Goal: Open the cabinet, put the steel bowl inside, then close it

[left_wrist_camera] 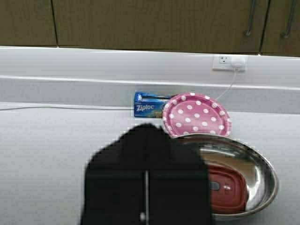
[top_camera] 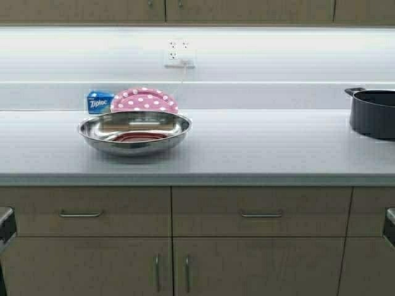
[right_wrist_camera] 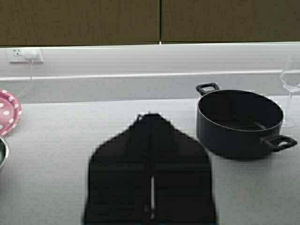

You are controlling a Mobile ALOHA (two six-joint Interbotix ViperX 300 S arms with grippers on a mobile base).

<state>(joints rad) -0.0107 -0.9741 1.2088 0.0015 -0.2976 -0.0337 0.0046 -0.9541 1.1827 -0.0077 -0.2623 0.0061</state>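
The steel bowl (top_camera: pixel 134 131) sits on the grey counter, left of centre, with a reddish disc in its bottom. It also shows in the left wrist view (left_wrist_camera: pixel 257 161). The cabinet (top_camera: pixel 165 8) hangs above the counter with both doors closed, and its two small handles show in the left wrist view (left_wrist_camera: pixel 251 18). My left gripper (left_wrist_camera: pixel 146 129) is shut and empty, held back from the counter's front, just left of the bowl. My right gripper (right_wrist_camera: pixel 150 117) is shut and empty, held back, left of the black pot. Both arms sit low at the high view's side edges.
A pink polka-dot plate (top_camera: pixel 144 100) leans on the backsplash behind the bowl, beside a blue Ziploc box (top_camera: pixel 99 102). A black pot (top_camera: pixel 373 113) stands at the right, with a wine glass (right_wrist_camera: pixel 291 82) beyond it. Base drawers (top_camera: pixel 80 213) run below the counter. A wall socket (top_camera: pixel 179 55) has a cord plugged in.
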